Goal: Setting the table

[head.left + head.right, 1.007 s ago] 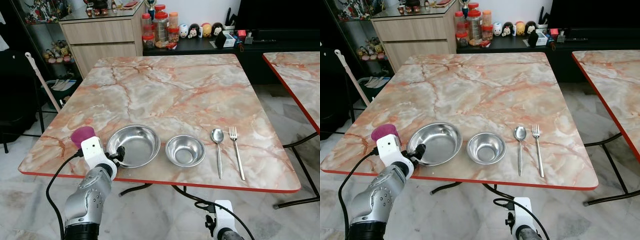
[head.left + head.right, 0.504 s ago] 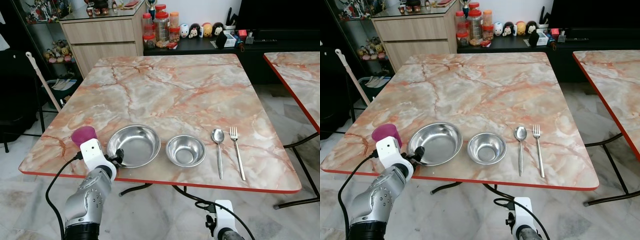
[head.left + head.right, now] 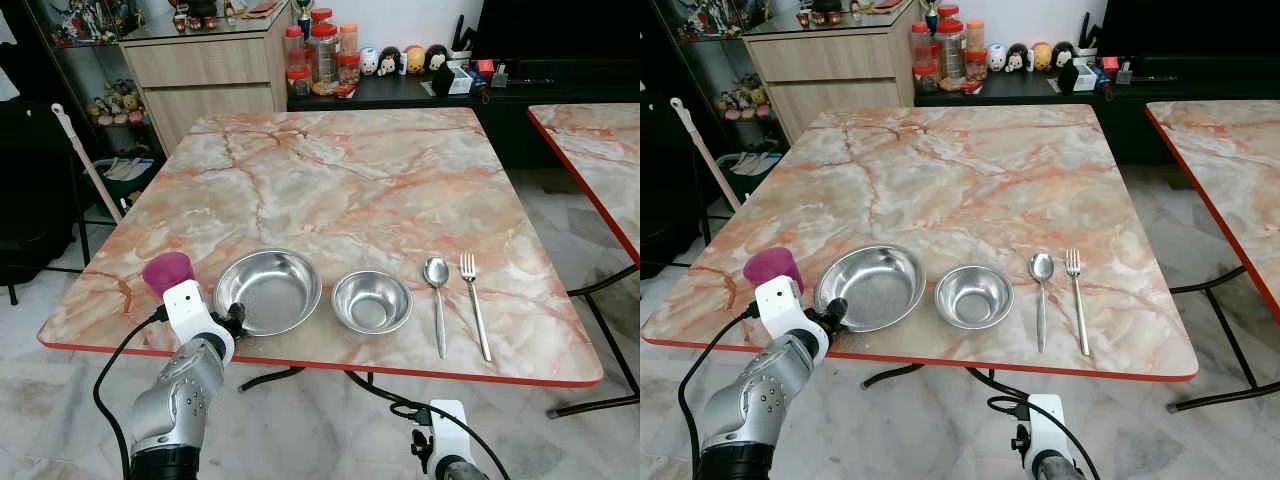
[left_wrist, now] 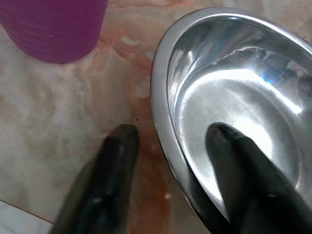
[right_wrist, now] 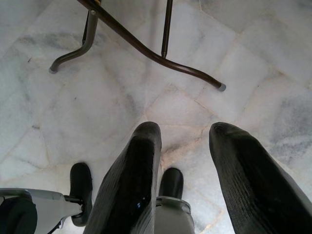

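Note:
On the marble table [image 3: 350,170], along its near edge, stand a purple cup [image 3: 166,271], a large steel bowl [image 3: 268,291] and a small steel bowl [image 3: 371,301]. A spoon [image 3: 436,290] and a fork [image 3: 471,300] lie to their right. My left gripper [image 3: 236,318] is open at the large bowl's near-left rim. In the left wrist view one finger [image 4: 117,161] rests outside on the table and the other inside the bowl [image 4: 229,97]. My right gripper [image 5: 185,131] hangs open below the table, over the floor.
A second marble table [image 3: 600,140] stands to the right across a narrow gap. Behind are a wooden cabinet [image 3: 200,70] and a low shelf with jars [image 3: 320,55]. A mop handle [image 3: 85,165] leans at the left. The far half of the table is bare.
My left gripper has stayed in about the same place. The large bowl and the other tableware have stayed where they were.

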Available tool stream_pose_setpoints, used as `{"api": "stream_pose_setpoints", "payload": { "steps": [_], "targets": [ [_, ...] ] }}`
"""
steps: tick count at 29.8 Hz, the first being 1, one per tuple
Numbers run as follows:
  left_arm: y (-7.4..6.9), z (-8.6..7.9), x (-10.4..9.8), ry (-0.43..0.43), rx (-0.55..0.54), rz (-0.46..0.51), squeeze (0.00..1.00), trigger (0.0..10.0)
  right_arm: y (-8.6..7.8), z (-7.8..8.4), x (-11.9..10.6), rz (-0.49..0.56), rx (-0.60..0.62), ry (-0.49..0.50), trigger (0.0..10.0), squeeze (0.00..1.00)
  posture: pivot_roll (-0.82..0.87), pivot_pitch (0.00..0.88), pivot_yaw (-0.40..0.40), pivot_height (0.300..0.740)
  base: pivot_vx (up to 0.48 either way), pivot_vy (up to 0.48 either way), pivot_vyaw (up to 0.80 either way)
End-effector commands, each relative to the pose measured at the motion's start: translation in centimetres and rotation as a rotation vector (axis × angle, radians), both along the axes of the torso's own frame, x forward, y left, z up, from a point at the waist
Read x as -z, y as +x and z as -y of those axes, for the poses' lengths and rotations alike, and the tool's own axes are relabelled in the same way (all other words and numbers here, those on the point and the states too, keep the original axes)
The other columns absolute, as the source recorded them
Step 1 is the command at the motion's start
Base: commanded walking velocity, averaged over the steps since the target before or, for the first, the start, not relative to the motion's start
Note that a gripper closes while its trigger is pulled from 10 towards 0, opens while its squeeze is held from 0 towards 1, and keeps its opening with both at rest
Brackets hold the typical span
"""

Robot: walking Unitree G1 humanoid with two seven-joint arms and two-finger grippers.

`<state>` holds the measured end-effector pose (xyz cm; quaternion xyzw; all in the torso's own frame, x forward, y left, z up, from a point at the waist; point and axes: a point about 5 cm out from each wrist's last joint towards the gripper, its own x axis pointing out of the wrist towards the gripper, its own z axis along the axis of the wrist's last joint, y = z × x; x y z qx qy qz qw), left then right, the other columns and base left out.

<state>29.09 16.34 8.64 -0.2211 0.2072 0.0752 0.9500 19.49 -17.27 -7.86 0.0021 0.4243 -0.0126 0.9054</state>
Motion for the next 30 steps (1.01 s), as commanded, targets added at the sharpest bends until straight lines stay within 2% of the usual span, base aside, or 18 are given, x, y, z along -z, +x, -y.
{"api": "stream_pose_setpoints", "payload": {
  "steps": [1,16,24,30],
  "targets": [
    [0.2,-0.2,-0.4,0.000,-0.003,0.005,0.00,0.0,0.3,-0.2,-0.1,0.001,0.004,0.008,10.0,0.00,0.06,0.000,0.061,0.740,0.000,0.000,0.00],
    [0.2,-0.8,-0.9,0.012,-0.042,0.022,0.00,0.0,0.4,-0.3,-0.1,0.000,-0.002,0.007,10.0,0.00,0.06,0.000,0.059,0.740,0.000,0.000,0.00],
    [0.5,-1.3,-2.4,-0.013,-0.086,0.122,0.00,0.0,0.5,-0.5,-0.2,0.001,-0.007,0.010,10.0,0.00,0.07,0.000,0.057,0.740,0.000,0.000,0.00],
    [0.6,-1.2,-2.9,-0.056,-0.092,0.155,0.00,0.0,0.5,-0.5,-0.2,0.002,-0.008,0.011,10.0,0.00,0.07,0.000,0.055,0.740,0.000,0.000,0.00]
  ]
}}
